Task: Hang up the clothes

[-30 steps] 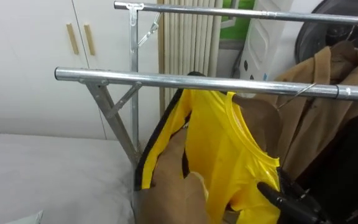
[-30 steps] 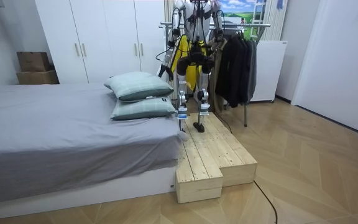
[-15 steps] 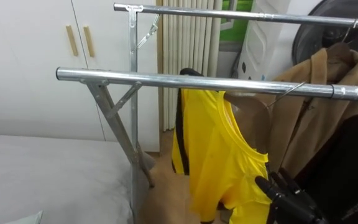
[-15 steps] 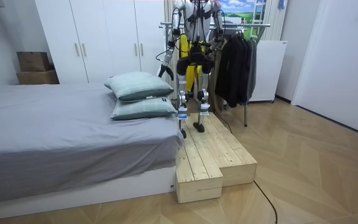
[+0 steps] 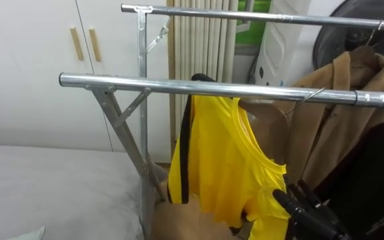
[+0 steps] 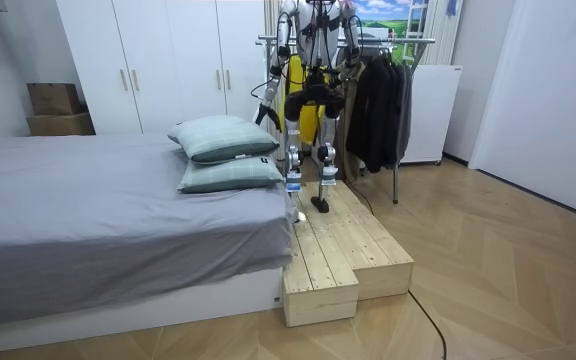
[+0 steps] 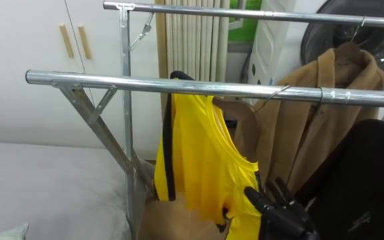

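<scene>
A yellow shirt (image 5: 225,160) with black trim hangs from the front steel rail (image 5: 112,83) of the clothes rack, near its middle. My right hand (image 5: 305,212) is low at the right, its dark fingers loosely spread and touching the shirt's lower right edge; the right eye view shows this hand (image 7: 279,203) the same way. In the room view I stand on a wooden platform (image 6: 348,250) facing the rack, the yellow shirt (image 6: 294,85) in front of me. My left hand (image 6: 262,112) hangs low at the room view's left.
A tan coat (image 5: 339,107) and a black garment (image 5: 379,180) hang to the right of the shirt. A second rail (image 5: 245,13) runs behind. White wardrobe doors (image 5: 32,67) stand at left, the grey bed (image 5: 45,187) below them. Pillows (image 6: 223,150) lie beside the platform.
The shirt's left side, held out wide to the left a second ago, has dropped and now hangs freely under the rail. My left arm has stayed where it was.
</scene>
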{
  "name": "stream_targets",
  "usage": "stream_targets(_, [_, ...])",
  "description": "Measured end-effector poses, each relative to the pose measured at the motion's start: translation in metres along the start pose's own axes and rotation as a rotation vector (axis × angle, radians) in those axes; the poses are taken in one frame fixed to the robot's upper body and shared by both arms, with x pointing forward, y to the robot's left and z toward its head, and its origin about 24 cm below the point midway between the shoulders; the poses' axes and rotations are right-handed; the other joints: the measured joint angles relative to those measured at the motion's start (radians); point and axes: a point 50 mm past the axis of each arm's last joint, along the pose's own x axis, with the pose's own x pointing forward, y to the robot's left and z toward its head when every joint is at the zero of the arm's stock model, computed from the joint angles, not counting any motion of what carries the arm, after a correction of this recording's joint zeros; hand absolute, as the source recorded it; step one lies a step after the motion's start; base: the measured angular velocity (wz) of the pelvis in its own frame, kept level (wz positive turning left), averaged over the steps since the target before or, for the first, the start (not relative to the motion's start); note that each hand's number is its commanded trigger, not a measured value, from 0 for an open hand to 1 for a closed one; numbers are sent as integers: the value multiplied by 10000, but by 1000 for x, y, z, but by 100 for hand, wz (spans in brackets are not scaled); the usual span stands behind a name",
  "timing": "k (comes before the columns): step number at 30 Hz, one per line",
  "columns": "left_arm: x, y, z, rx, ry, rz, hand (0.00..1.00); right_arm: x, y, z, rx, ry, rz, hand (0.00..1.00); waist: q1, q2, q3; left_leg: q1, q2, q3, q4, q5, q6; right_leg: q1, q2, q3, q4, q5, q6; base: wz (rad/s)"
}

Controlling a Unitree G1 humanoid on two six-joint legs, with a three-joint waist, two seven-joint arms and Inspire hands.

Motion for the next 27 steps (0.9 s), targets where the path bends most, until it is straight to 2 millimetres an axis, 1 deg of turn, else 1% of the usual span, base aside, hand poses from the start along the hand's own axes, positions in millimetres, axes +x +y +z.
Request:
stream_targets(12, [0,-1,-2,24,119,-46,0,-1,-1,-1,-6,18,-18,0,-1,-53,6,-4,-1,0,0,0,0,0,-1,6,-13,-1,1,0])
stream_targets(16, [0,-1,-4,-176,158,-72,0,-1,0,-1,-141,26,-8,0,1,-57,7,5,-2,0,0,0,0,7,7,74,-11,0,0,0])
stream_targets(20, [0,-2,-6,-174,225,-98,0,-1,-1,-1,-315,87,-25,0,-18,-107,10,30,-6,-1,1,0,1,41,16,145,-16,0,0,0])
stream_targets(25, [-1,0,-9,-154,277,-69,0,-1,-1,-1,-925,247,-28,0,-249,-126,11,8,-15,-1,6,-1,1,32,12,179,-20,-1,1,0])
stream_targets(27, [-1,0,-11,-136,303,-50,0,-2,-2,-2,-1024,282,-89,0,-268,-123,12,14,-16,0,6,-1,1,27,21,217,-21,-1,1,-5])
